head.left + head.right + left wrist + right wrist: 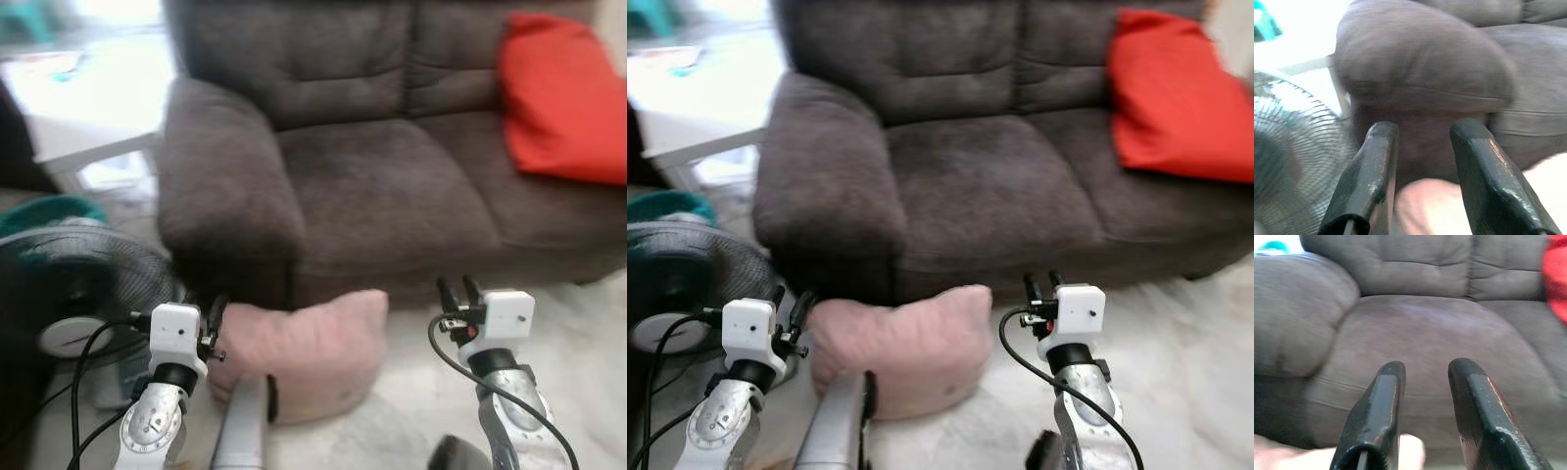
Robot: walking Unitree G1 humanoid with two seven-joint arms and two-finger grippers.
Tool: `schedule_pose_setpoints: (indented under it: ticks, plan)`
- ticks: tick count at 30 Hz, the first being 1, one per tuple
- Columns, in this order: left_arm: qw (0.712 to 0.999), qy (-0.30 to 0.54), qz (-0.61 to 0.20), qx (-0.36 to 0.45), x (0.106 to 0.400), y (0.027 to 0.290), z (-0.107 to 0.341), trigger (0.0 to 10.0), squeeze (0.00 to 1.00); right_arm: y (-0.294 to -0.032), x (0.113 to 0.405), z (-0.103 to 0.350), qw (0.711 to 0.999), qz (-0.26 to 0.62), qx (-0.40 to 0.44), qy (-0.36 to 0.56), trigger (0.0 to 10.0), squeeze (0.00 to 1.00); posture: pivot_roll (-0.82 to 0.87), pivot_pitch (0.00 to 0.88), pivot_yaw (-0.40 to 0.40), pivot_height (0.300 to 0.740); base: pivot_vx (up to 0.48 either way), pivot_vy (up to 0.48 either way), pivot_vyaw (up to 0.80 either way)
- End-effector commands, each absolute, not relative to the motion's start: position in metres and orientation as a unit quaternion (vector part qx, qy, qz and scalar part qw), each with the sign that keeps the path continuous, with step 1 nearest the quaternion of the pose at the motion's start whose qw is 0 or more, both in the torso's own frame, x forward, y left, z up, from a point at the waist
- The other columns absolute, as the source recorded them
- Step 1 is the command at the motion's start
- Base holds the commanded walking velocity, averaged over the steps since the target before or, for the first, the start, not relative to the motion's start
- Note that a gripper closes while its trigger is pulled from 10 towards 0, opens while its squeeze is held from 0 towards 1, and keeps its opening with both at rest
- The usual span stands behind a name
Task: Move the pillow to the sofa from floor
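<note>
Lying on the floor against the sofa's [392, 186] front, just below the armrest, the pink pillow [304, 348] runs its long axis left to right between the two grippers, with the left gripper [214, 318] at its near end and the right gripper [458, 294] a little past the other. Both sets of jaws stand apart and empty. The left wrist view shows the pillow directly below those jaws, while the right wrist view catches only its corner.

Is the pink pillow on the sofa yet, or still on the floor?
Still on the floor. The pink pillow lies against the sofa base, below the seat, between the left hand and right hand, ungrasped.
</note>
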State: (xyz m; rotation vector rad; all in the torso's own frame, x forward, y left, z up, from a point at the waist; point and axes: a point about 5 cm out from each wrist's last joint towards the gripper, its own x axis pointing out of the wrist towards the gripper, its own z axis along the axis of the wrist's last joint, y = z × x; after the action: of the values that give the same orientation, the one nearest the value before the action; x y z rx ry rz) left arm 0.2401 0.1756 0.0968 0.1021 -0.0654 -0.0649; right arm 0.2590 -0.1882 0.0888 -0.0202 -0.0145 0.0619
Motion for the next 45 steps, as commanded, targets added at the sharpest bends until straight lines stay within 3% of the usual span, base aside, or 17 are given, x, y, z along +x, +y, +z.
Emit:
schedule_pose_setpoints:
  ticks: [1, 45]
  plan:
    - [0.998, -0.023, -0.033, 0.056, 0.24, 0.175, 0.093, 10.0, 0.0, -0.191, 0.258, 0.091, 0.999, 0.03, -0.015, -0.012, 10.0, 0.0, 0.17, 0.047, -0.076, 0.5, 0.0, 0.0, 0.8]
    - [0.998, 0.027, -0.028, 0.058, 0.242, 0.186, 0.068, 10.0, 0.0, -0.191, 0.259, 0.085, 0.999, 0.038, -0.026, 0.004, 10.0, 0.0, 0.17, 0.044, -0.081, 0.5, 0.028, 0.0, 0.02]
